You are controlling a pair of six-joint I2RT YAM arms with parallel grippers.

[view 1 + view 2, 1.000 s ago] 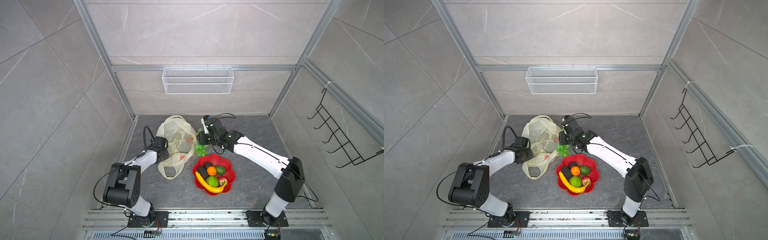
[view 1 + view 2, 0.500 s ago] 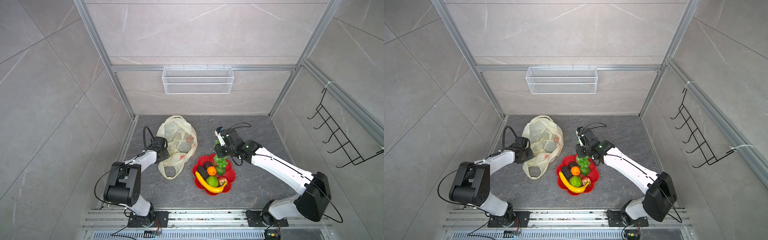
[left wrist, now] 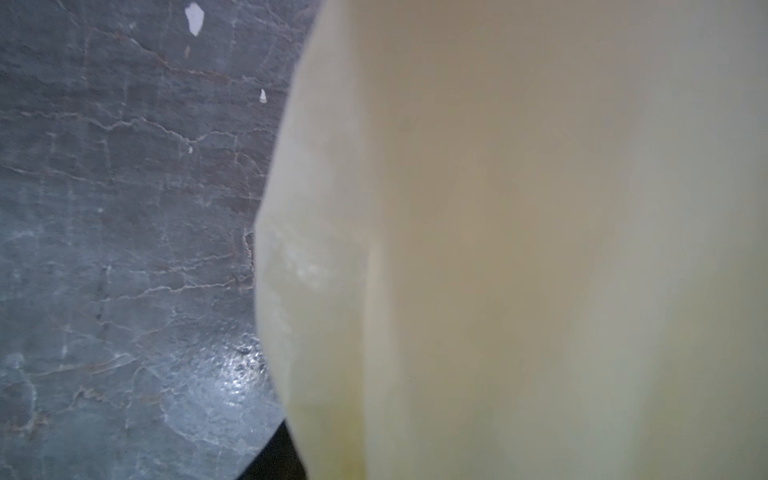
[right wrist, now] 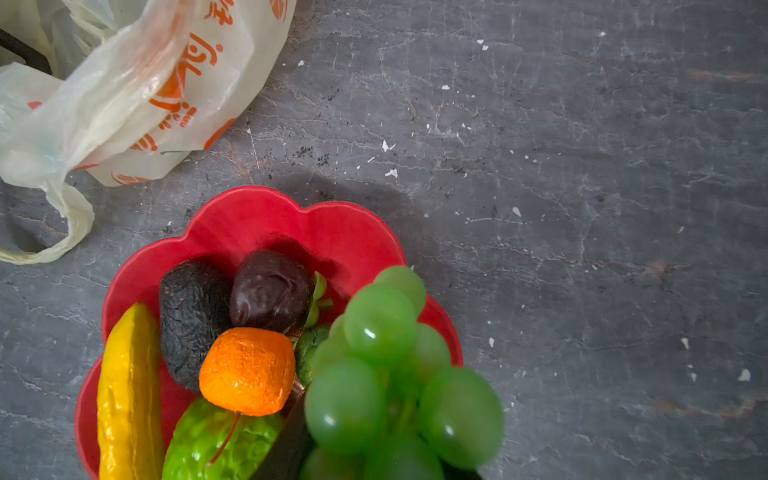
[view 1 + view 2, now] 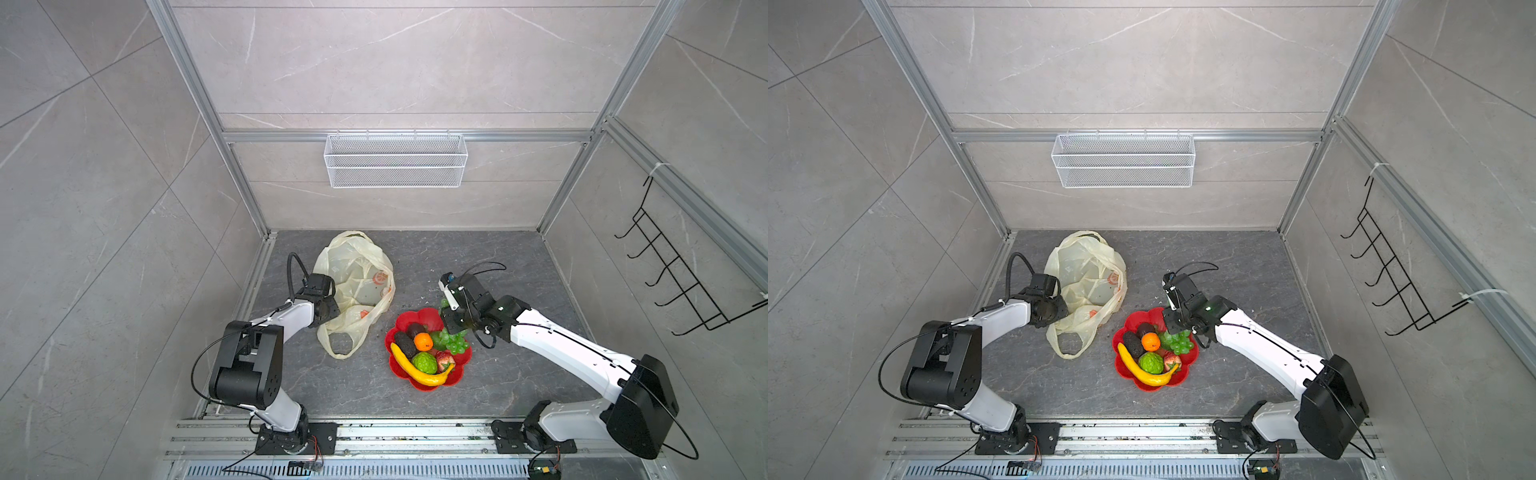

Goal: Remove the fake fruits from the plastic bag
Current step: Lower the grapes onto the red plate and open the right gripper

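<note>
Over grey bench [image 5: 415, 266], brings grape bunch [image 5: 451, 343] from plastic bag [image 5: 353, 270] to red plate [image 5: 405, 322], right gripper [image 5: 455, 328] fingers clamped on it. Needs only release, seemingly; cannot tell left gripper [image 5: 330, 309] fingers.

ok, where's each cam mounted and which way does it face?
A top view: high over the front rail, looking down at the table; both arms, left tool at the plastic bag, right tool over the red plate.
A top view: same head, alongside, same aim at the plate; both arms.
Left wrist: on left arm, lens against bag film, table beside; no arm clearly visible.
Right wrist: on right arm, looking down at plate and grape bunch; no arm clearly visible.
Shared: bag and plate, top views and right wrist.
</note>
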